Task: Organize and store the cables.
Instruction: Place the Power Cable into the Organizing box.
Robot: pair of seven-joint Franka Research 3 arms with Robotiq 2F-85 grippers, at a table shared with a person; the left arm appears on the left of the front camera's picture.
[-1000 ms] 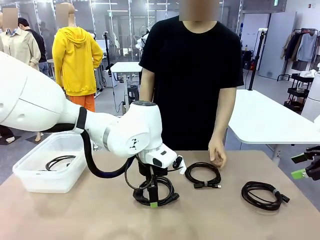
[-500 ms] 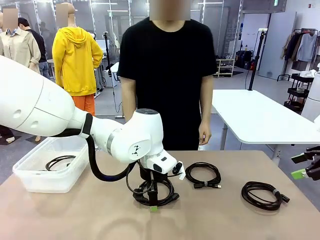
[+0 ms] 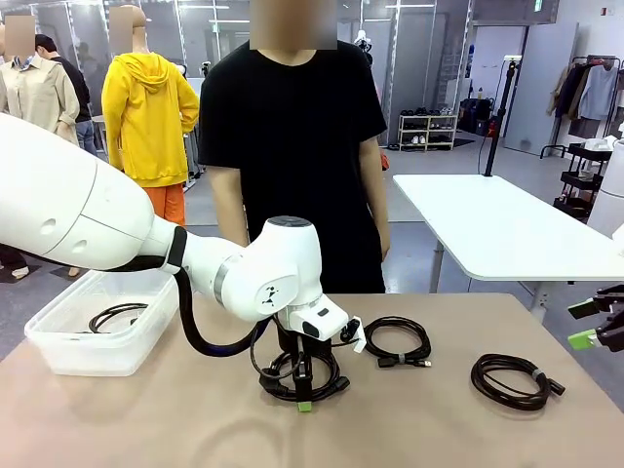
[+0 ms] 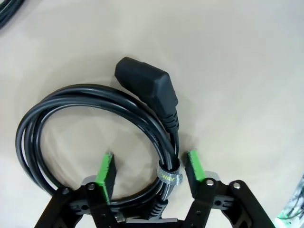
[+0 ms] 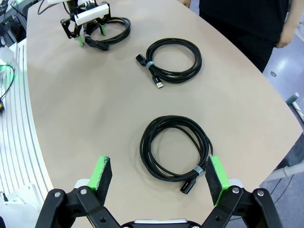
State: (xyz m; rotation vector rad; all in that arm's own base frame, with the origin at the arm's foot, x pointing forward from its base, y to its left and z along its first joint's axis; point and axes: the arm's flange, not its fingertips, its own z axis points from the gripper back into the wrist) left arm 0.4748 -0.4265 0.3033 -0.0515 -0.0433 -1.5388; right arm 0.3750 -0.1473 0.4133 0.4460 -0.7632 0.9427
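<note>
Black cord, wound into round coils, makes four bundles in all: three lie on the tan counter (image 3: pixel 195 429) and one sits in a bin. Closest to the robot's side, the nearest coil (image 3: pixel 331 378) lies flat beneath the left claw (image 3: pixel 300 388), which points straight down at it. Seen from that wrist, the two green pads (image 4: pixel 107 171) stand apart and straddle one side of the coil. The strands and a grey tie (image 4: pixel 170 178) run between the pads, just beside one of them; whether they touch it I cannot tell. A chunky plug (image 4: pixel 149 88) rests on the counter past the tie. Off to the right, the right-hand coil (image 3: pixel 485 375) lies below the right claw (image 5: pixel 158 166), whose two pads are spread wide above it and grip nothing. A little farther back, between those two coils, is the middle coil (image 3: pixel 421 343). At the left edge, one clear plastic bin (image 3: pixel 88 356) holds the fourth coil (image 3: pixel 115 314). One person (image 3: pixel 292 146) in a black shirt stands at the far side, arms down.
</note>
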